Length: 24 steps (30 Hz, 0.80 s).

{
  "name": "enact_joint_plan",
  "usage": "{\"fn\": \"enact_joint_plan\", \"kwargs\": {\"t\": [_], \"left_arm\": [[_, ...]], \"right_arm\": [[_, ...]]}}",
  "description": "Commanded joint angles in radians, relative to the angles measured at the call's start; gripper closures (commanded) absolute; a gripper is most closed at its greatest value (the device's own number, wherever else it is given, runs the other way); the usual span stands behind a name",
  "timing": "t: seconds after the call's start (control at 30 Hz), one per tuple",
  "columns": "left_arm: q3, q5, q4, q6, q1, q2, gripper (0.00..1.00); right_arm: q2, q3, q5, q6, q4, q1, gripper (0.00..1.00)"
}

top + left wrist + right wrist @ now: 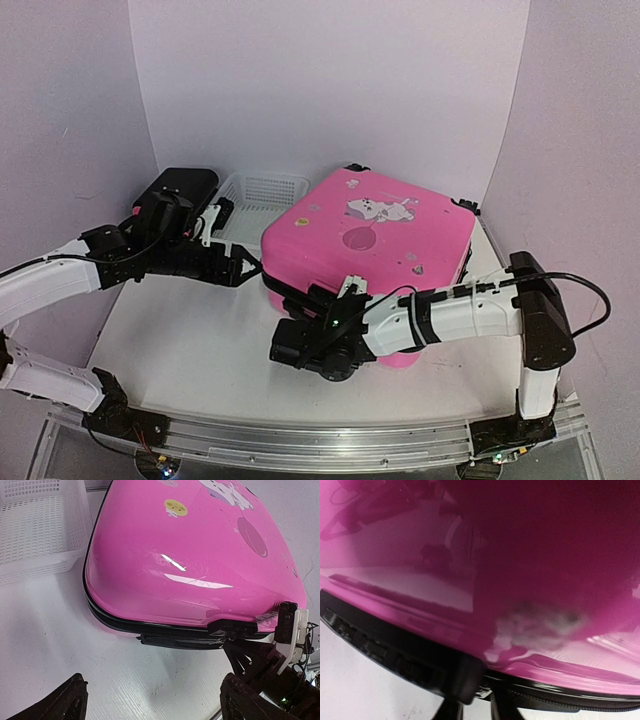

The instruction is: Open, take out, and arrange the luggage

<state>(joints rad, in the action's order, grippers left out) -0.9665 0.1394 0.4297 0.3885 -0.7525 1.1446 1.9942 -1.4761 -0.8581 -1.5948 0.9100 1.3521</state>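
Observation:
The luggage (370, 235) is a glossy pink hard-shell suitcase lying flat and closed, with stickers on top. Its black zipper band (115, 620) and a black side handle (175, 642) face the left wrist camera. My left gripper (250, 270) hovers off the case's left corner, its fingers (70, 702) spread wide over bare table, holding nothing. My right gripper (308, 318) presses against the front edge. In the right wrist view its fingers (452, 710) stand close together under the band, with a small metal zipper pull (480, 693) at their tips. Whether they pinch it is unclear.
A white mesh basket (255, 195) sits behind the left gripper, beside the case (35, 530). A black box-like unit (185, 190) stands at the back left corner. White walls close in the back and both sides.

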Motion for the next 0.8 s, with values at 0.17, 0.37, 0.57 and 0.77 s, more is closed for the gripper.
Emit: {"fn": "enact_joint_plan", "kwargs": {"t": [0.17, 0.37, 0.57, 0.77], "left_arm": [[0.056, 0.124, -0.121, 0.079, 0.013, -0.055, 0.08], [0.170, 0.289, -0.270, 0.221, 0.013, -0.033, 0.14], [0.311, 0.358, -0.528, 0.411, 0.009, -0.018, 0.26], [0.386, 0.306, -0.757, 0.578, -0.068, 0.095, 0.36]], "right_arm": [[0.021, 0.005, -0.058, -0.037, 0.097, -0.057, 1.00], [-0.005, -0.018, -0.015, 0.093, 0.096, -0.057, 1.00], [-0.061, 0.033, 0.062, 0.235, 0.096, -0.057, 1.00], [-0.125, 0.082, 0.130, 0.247, 0.119, -0.057, 1.00]]}}
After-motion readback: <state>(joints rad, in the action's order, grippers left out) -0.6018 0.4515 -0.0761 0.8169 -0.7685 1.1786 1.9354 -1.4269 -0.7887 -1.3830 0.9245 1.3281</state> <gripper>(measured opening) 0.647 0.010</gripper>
